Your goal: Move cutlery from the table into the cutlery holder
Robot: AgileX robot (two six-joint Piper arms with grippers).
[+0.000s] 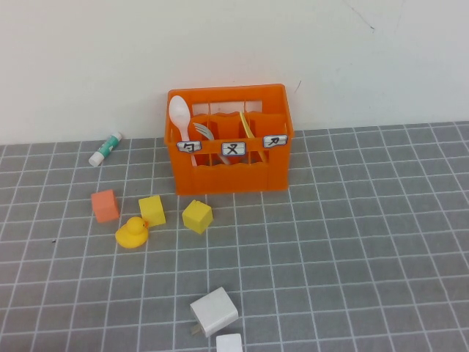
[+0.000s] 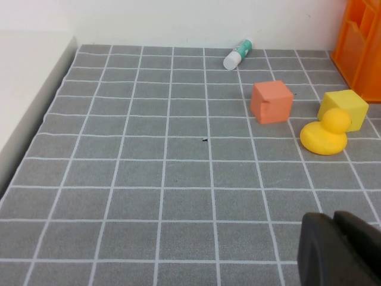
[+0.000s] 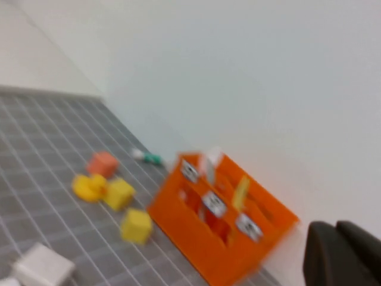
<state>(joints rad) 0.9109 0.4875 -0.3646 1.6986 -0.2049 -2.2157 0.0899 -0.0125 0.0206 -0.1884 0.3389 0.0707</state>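
Note:
The orange cutlery holder stands at the back of the table by the wall. A pale spoon sticks up from its left compartment, a grey fork from the middle one, and a yellow knife from the right one. Neither arm shows in the high view. My left gripper is shut and empty above bare table, well to the left of the holder. My right gripper is shut and empty, raised above the table with the holder in front of it.
Left of the holder lie a glue stick, a salmon cube, a yellow duck and one yellow cube; the other yellow cube is in front of it. Two white blocks sit near the front edge.

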